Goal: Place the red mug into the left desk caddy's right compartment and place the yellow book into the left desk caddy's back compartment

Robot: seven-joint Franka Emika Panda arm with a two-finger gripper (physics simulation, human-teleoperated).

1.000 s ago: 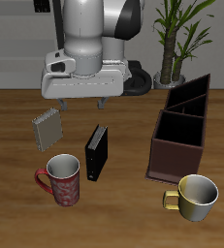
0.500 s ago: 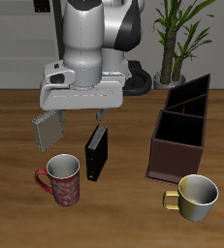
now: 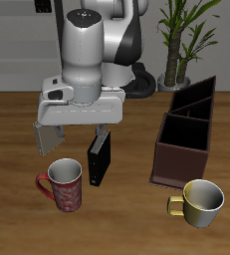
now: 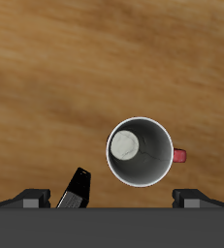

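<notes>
Gripper (image 3: 79, 127) above the red mug (image 3: 65, 184), fingers spread and holding nothing.

Taking the red mug as landmark: it stands upright on the table (image 3: 126, 214) near the front edge, handle out to the side, whitish inside showing. Just behind it, partly hidden by the gripper body, the yellow book (image 3: 45, 136) stands tilted on the table. Beside the mug, the black book (image 3: 100, 157) stands on edge. Well apart from the mug, the left desk caddy (image 3: 185, 130) sits open-topped with its black partitions visible; mug and yellow book are both outside it. The plain yellow mug (image 3: 199, 202) stands just in front of the caddy. A potted plant (image 3: 176, 40) rises behind the caddy.
</notes>
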